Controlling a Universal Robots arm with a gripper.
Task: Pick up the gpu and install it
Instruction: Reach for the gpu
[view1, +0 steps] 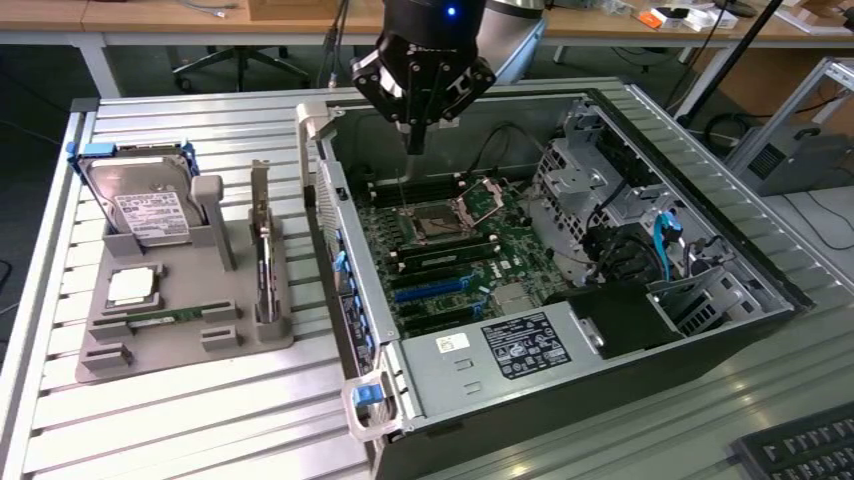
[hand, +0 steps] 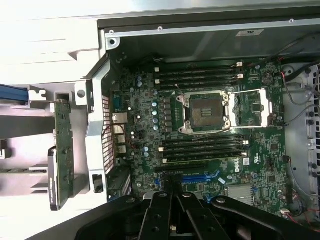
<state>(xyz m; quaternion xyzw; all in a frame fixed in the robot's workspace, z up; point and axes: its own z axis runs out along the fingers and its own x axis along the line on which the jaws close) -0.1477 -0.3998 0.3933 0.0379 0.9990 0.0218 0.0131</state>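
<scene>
The gpu (view1: 267, 262) stands on edge in a slot of the grey holder (view1: 180, 345), at the exterior view's left of the open computer case. The wrist view catches it edge-on, a green board with a dark part, the gpu (hand: 61, 150), just outside the case wall. My gripper (view1: 416, 146) hangs above the far end of the motherboard (view1: 447, 250), well apart from the gpu. Its black fingers (hand: 161, 212) are shut together with nothing between them, over the board near the blue expansion slots (hand: 200, 176).
The holder also carries a silver hard drive (view1: 147, 215), a processor chip (view1: 131, 288) and a green memory stick (view1: 163, 318). Inside the case (view1: 747, 270) are an open processor socket (hand: 205, 112), memory slots, drive cages and a power supply (view1: 521, 345). A keyboard (view1: 801, 450) lies at the near right.
</scene>
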